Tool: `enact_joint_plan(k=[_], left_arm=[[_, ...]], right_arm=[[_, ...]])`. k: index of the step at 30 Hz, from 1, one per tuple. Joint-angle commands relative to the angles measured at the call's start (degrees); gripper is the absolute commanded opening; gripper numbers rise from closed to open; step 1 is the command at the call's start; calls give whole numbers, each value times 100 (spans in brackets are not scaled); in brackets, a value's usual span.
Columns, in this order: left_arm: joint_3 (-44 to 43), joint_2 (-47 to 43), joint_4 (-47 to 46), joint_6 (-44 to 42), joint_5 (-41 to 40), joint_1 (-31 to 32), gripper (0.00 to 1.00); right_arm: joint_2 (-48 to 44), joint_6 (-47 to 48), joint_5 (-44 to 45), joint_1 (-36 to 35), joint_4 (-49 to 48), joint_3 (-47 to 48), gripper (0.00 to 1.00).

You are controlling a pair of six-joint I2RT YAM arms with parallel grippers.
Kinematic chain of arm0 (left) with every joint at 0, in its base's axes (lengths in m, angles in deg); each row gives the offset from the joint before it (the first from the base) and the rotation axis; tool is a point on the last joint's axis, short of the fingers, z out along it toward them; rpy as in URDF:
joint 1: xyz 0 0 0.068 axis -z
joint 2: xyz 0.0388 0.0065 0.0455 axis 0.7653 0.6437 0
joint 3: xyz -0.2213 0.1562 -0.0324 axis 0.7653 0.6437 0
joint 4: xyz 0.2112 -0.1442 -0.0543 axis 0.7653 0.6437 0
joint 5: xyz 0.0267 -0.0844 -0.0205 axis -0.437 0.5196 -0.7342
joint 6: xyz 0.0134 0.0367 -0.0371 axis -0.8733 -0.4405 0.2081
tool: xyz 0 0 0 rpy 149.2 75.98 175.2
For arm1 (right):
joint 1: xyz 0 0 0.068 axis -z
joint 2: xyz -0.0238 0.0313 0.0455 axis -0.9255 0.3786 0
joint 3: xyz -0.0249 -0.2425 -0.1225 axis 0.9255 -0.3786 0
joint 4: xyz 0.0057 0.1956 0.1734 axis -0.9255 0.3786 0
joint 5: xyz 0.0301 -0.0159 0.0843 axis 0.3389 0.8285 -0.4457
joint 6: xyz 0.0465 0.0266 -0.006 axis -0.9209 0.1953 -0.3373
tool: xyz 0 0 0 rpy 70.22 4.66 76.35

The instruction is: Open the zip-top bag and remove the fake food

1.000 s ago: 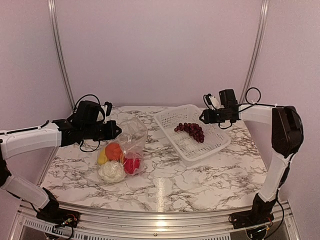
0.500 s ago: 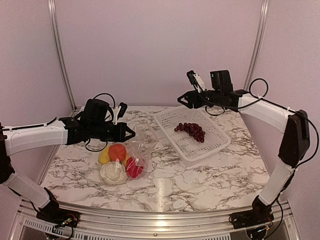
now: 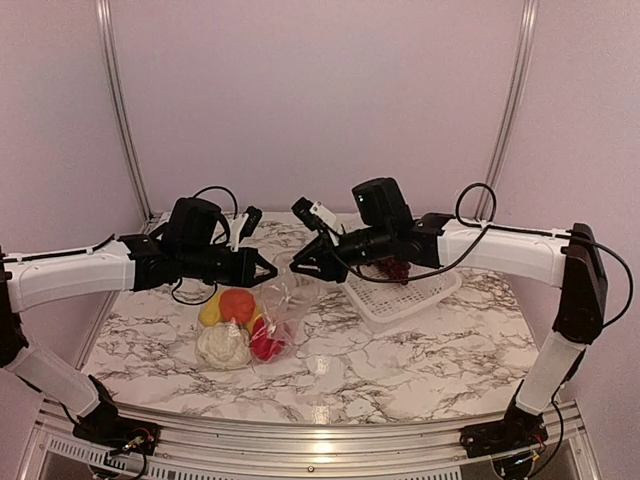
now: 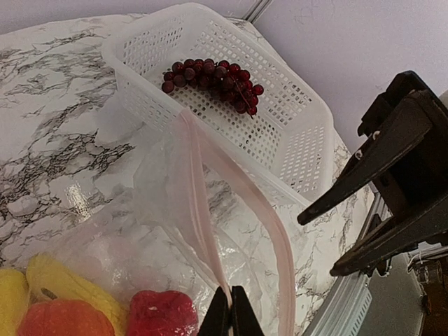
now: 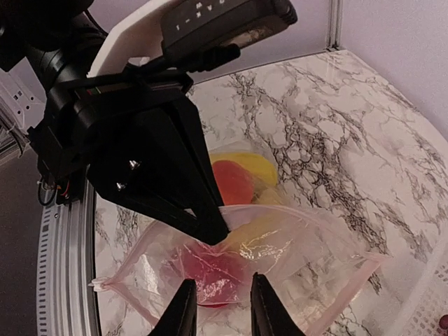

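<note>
Left wrist view: left gripper (image 4: 231, 316) jaws pressed together, pinching the pink zip strip (image 4: 201, 203) of the zip-top bag (image 4: 150, 245), whose mouth gapes above the marble table (image 4: 42, 161). Right gripper (image 5: 219, 308) jaws stand slightly apart at the bag's near lip; contact cannot be confirmed. Fake food (image 3: 236, 305) lies inside the bag. Grape bunch (image 4: 210, 73) lies in the white basket (image 4: 301, 147).
</note>
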Motion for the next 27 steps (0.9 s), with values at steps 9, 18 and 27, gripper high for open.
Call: enact_joint_plan(k=[9,18,27], left_arm=[[238,-462,-226,167,125,21,0],[462,-642,-514,517,-169,-10,0],[854,-857,-508,617,-139,-10,0]], right_arm=[[1022,437,769,-698,-387,-251,22],[1091,605,577,-903,-962,-925,54],[1582,656,480,-933,-1173,-746,70]])
